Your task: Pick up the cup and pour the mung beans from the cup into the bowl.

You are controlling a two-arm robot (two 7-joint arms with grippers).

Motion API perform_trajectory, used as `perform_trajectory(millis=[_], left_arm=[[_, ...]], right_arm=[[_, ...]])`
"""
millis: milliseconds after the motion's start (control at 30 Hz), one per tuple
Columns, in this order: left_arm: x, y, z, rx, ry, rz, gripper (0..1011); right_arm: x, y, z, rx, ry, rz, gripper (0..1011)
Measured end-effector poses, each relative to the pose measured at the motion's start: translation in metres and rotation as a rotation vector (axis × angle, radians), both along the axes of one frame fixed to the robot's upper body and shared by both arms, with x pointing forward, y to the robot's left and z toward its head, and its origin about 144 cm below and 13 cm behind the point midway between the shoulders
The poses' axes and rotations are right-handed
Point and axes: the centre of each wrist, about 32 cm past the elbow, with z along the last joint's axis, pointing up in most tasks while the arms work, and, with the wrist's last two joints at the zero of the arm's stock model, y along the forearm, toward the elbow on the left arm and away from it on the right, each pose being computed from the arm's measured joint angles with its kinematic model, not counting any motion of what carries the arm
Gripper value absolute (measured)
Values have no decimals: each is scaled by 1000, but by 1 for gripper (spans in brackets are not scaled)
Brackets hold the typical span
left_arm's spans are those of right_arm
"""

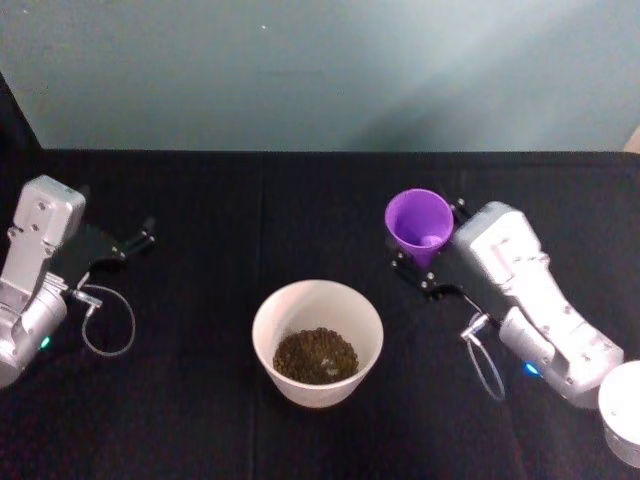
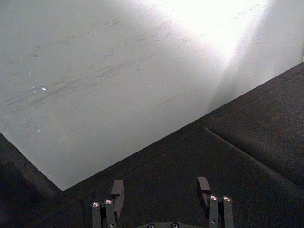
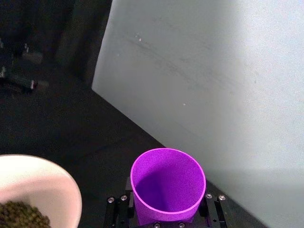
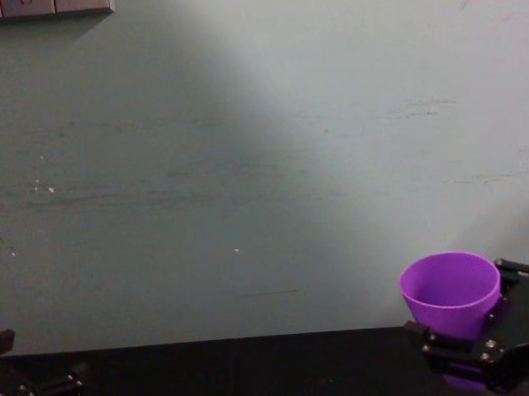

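Note:
The purple cup (image 1: pixel 418 225) stands upright, lifted, with my right gripper (image 1: pixel 430 242) shut on its lower part, to the right of and behind the bowl. Its inside (image 3: pixel 166 187) looks bare purple in the right wrist view. In the chest view the cup (image 4: pixel 449 290) sits at the lower right, in the right gripper (image 4: pixel 476 333). The white bowl (image 1: pixel 270 315) stands at the table's middle, with the mung beans (image 1: pixel 315 357) heaped in its bottom. The bowl's rim (image 3: pixel 57 178) and beans (image 3: pixel 21 217) also appear near the cup. My left gripper (image 1: pixel 125 245) rests open at the far left, its fingers (image 2: pixel 116 192) spread apart.
A black cloth (image 1: pixel 200 200) covers the table, and a pale wall (image 1: pixel 320 70) rises close behind its far edge. A white rounded object (image 1: pixel 625 410) sits at the front right corner. A loose cable loop (image 1: pixel 105 325) hangs by the left arm.

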Motion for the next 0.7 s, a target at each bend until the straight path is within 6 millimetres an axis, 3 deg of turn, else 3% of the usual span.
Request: perform_trajectory(millis=[200, 700], left_arm=[[0, 0, 0, 0, 0, 0, 1000], [0, 0, 0, 0, 0, 0, 1000]], right_arm=[[8, -14, -14, 151, 75, 16, 734], [26, -22, -36, 292, 261, 43, 734]])
